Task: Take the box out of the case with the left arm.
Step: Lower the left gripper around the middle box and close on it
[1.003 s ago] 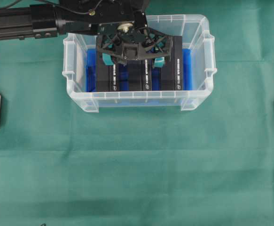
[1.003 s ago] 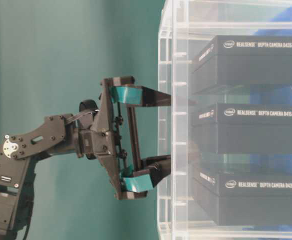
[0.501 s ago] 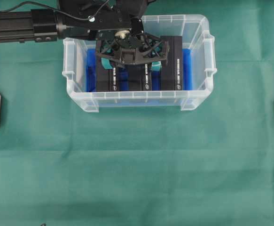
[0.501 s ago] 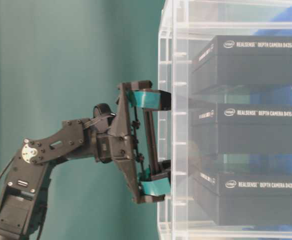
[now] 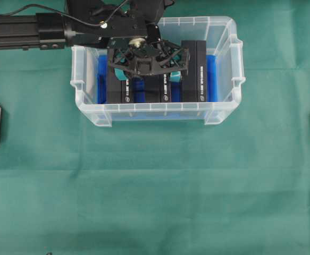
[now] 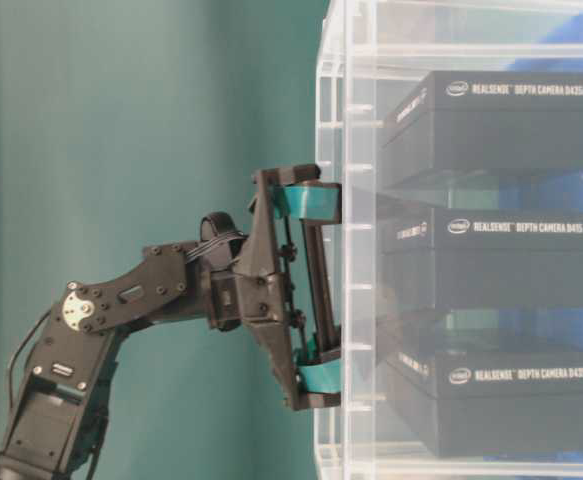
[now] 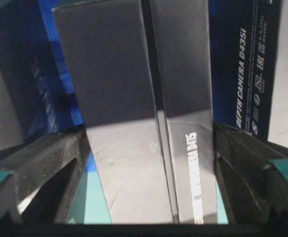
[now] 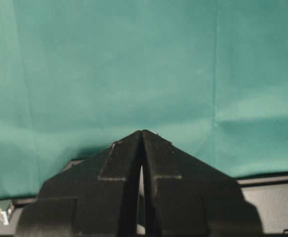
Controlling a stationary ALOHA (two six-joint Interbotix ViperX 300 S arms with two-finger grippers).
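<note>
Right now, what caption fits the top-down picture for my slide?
Open left tool reaching down over the middle box in the case.

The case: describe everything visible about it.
The case is a clear plastic rectangular tub with a thick rim, moulded side handles and a bright blue bottom lining. It sits upright and lidless on the green cloth, towards the far side. Three black boxes printed RealSense Depth Camera stand side by side in it. The left gripper, jaws open, reaches down into it, straddling the middle box. Whether the gripper touches the wall cannot be told.
</note>
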